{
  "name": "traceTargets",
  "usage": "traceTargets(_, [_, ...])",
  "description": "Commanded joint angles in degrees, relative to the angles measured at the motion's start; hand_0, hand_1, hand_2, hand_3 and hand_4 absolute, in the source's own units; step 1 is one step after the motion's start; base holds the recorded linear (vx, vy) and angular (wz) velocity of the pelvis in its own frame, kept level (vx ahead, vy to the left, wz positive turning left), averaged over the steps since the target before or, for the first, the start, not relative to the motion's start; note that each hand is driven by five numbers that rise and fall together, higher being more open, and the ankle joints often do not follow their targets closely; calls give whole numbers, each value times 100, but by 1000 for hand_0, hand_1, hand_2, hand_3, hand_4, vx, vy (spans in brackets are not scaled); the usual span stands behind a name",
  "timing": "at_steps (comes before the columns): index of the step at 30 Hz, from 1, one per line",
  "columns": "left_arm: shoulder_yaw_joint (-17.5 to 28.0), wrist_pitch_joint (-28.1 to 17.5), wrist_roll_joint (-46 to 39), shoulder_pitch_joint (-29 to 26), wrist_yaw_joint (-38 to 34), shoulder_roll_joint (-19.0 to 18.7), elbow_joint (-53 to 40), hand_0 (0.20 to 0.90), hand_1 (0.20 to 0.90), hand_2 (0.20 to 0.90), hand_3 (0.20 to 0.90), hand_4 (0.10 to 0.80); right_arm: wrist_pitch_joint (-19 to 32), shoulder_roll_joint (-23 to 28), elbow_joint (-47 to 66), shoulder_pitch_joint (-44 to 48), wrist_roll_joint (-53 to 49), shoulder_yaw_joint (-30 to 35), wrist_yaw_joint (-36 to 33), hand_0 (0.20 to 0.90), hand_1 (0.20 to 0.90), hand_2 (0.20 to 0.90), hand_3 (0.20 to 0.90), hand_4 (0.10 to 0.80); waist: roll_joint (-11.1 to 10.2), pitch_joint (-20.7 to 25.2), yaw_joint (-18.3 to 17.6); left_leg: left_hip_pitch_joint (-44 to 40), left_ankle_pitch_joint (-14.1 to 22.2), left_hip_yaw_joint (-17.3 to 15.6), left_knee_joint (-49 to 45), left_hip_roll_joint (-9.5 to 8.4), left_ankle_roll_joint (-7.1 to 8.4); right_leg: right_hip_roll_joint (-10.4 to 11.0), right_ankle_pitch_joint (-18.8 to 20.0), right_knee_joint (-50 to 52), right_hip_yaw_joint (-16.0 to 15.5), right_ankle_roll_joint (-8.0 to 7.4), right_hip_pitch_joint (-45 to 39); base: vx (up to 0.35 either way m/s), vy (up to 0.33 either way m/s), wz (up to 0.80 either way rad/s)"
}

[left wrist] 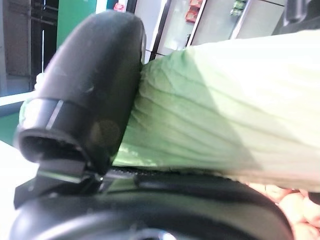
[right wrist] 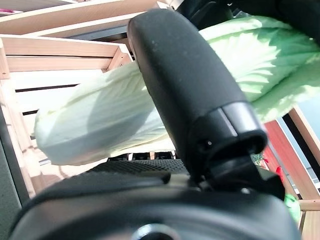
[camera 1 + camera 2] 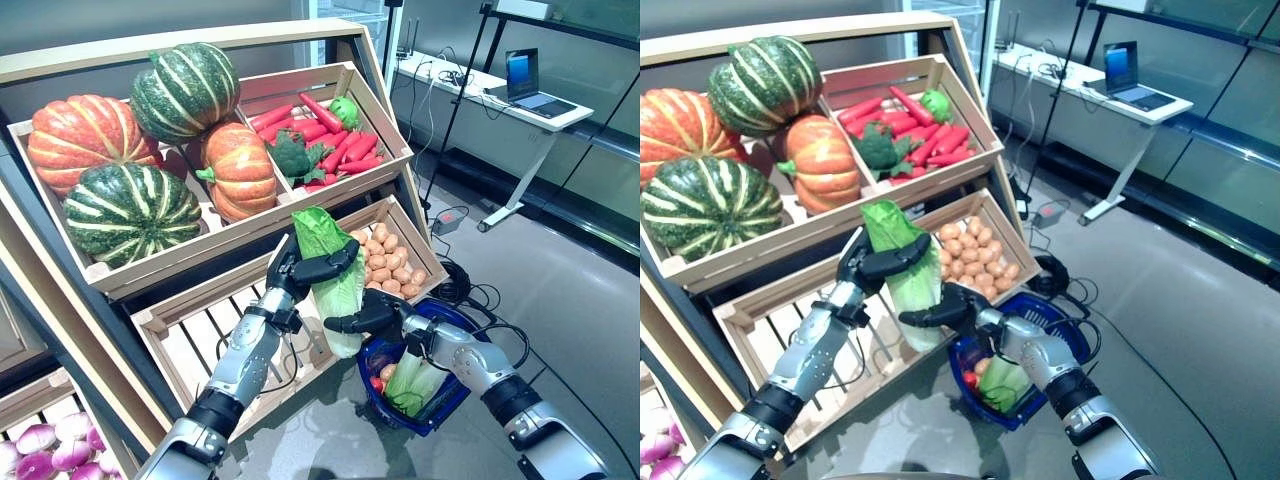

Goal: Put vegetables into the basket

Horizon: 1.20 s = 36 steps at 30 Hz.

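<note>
A long pale-green napa cabbage (image 3: 345, 292) stands upright in the air in front of the stand's lower shelf, just left of the blue basket (image 3: 447, 398). My left hand (image 3: 296, 270) is shut on its upper half, thumb across the front; the left wrist view shows that thumb (image 1: 90, 90) on the cabbage (image 1: 225, 125). My right hand (image 3: 374, 317) is open around its lower half; the right wrist view shows this thumb (image 2: 190, 90) over the cabbage (image 2: 100, 125). The basket stands on the floor under my right forearm and holds another leafy green-white cabbage (image 3: 412, 380), a red piece and a small brown round one.
The wooden stand (image 3: 250, 235) fills the left and back. Its lower slatted crate (image 3: 190, 340) lies behind my left arm, with a crate of potatoes (image 3: 392, 258) just behind the cabbage. A white desk with a laptop (image 3: 520, 85) stands at the back right across grey floor.
</note>
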State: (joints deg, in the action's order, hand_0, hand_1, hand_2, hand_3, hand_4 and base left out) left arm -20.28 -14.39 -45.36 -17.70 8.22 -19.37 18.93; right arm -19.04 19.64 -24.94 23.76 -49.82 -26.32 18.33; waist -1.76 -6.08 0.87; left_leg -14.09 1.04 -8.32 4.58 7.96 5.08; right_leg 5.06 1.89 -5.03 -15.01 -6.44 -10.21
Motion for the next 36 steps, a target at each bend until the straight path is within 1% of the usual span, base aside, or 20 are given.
traceTargets(1, [-704,-373,-590,-665,630,641,-1102,300,300,300,300,400,319,-845,-84,577,-1133,135,205,300,300,300,300,400,-76,352,98,276,-110,-19,42,-20,-7,329,-6,57,-99,46,-189,12,-8,6])
traceTargets(4, [-720,-314,-580,-679,666,631,-1135,300,300,300,300,400,375,-865,-142,587,-1189,162,277,300,300,300,300,400,-75,352,117,273,-107,-6,42,-21,-5,335,-5,55,-114,46,-195,9,-11,6])
traceTargets(9, [-743,-227,-572,-694,620,592,-1129,300,300,300,300,400,408,-847,-219,601,-1248,208,201,300,300,300,300,400,-55,375,112,287,-102,11,42,-26,-4,351,2,44,-118,40,-191,-2,2,1])
traceTargets(19, [-603,0,-498,-535,599,460,-1123,300,300,300,300,400,562,-592,-356,355,-1306,506,120,300,300,300,300,400,-33,359,59,285,-105,-38,42,-18,-9,361,33,37,-91,25,-167,0,1,0])
traceTargets(20, [-549,107,-416,-473,666,423,-1116,349,349,349,349,433,576,-530,-403,303,-1322,616,57,300,300,300,300,400,-32,358,55,288,-99,-46,42,-13,-11,357,41,23,-83,23,-163,0,0,0])
traceTargets(21, [-542,121,-402,-461,660,411,-1121,349,349,349,349,433,583,-513,-414,290,-1324,636,57,300,300,300,300,400,-32,358,54,288,-99,-49,42,-12,-11,356,42,22,-80,24,-161,0,0,0])
traceTargets(22, [-526,198,-375,-439,595,378,-1135,900,900,900,900,800,589,-470,-438,265,-1312,677,61,300,300,300,300,400,-31,358,50,289,-101,-55,42,-9,-12,351,44,19,-72,27,-157,0,0,0])
traceTargets(24, [-449,367,-274,-356,502,283,-1108,900,900,900,900,800,697,-330,-519,116,-1046,801,62,300,300,300,300,400,-26,346,28,292,-107,-91,42,-1,-15,342,64,5,-50,19,-136,0,0,0])
traceTargets(28, [-254,382,-149,-132,513,142,-1075,900,900,900,900,800,659,-109,-612,-233,-1171,1086,95,300,300,300,300,400,-24,314,-4,293,-116,-142,42,21,-17,330,83,3,-17,11,-106,-11,-11,-4])
traceTargets(32, [18,443,-80,6,506,-26,-945,900,900,900,900,800,787,117,-941,-524,-1101,1511,88,300,300,300,300,400,-21,275,-35,299,-127,-198,42,47,-19,307,102,3,33,18,-61,-27,-22,-5])
traceTargets(36, [156,494,8,138,492,-81,-895,900,900,900,900,800,898,234,-1081,-851,-1101,1788,102,300,300,300,300,400,-18,226,-78,320,-142,-234,42,63,-19,298,124,3,82,14,-13,-37,-20,-9])
